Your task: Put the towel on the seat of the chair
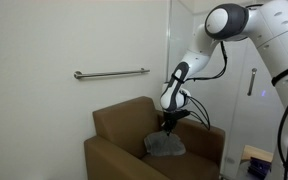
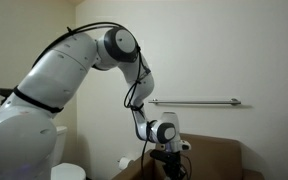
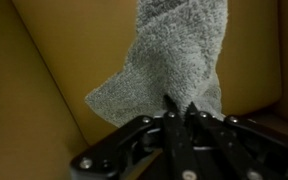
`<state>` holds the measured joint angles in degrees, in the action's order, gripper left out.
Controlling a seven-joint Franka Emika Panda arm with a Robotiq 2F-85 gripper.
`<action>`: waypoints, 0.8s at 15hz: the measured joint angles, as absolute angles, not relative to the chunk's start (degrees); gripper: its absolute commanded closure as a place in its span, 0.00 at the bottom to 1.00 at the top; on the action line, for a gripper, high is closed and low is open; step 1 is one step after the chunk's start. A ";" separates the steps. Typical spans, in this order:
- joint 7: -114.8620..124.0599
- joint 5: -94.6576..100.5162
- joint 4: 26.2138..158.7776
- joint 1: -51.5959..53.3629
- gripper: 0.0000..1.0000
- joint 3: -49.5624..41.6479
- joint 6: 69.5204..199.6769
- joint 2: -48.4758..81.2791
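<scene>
A grey towel (image 1: 165, 146) hangs from my gripper over the seat of the brown armchair (image 1: 119, 125). My gripper (image 1: 169, 126) hangs straight down over it, fingers shut on the towel's top fold. In the wrist view the towel (image 3: 174, 60) hangs from the pinched fingertips (image 3: 180, 106) against the brown seat cushion (image 3: 34, 110). In an exterior view the gripper (image 2: 167, 165) is low at the bottom edge over the chair (image 2: 219, 160); the towel is hidden there.
A metal grab bar (image 1: 111, 73) runs along the wall behind the chair, also in an exterior view (image 2: 194, 102). A glass door with a handle (image 1: 251, 82) stands beside the chair. A white toilet (image 2: 69, 172) is near the robot base.
</scene>
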<state>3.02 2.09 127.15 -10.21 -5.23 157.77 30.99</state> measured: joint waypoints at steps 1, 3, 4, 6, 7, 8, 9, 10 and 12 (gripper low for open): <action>3.06 2.09 127.02 -9.60 0.95 -5.04 158.64 32.48; 3.35 2.11 126.55 -7.60 0.95 -5.59 160.33 35.45; 3.59 2.12 126.12 -6.45 0.95 -6.14 160.75 36.84; 3.85 2.13 124.96 -4.37 0.95 -7.31 160.91 39.34; 3.90 2.13 124.38 -3.53 0.95 -7.86 160.91 40.40; 3.93 2.13 123.79 -2.77 0.95 -8.43 160.91 41.36; 3.94 2.13 123.29 -2.13 0.95 -9.00 160.91 42.14; 3.98 2.13 122.94 -1.59 0.95 -9.54 160.91 42.71; 4.55 2.13 122.39 -0.47 0.95 -10.65 160.90 43.55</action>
<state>4.55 2.13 122.39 -0.47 -10.65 160.90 43.55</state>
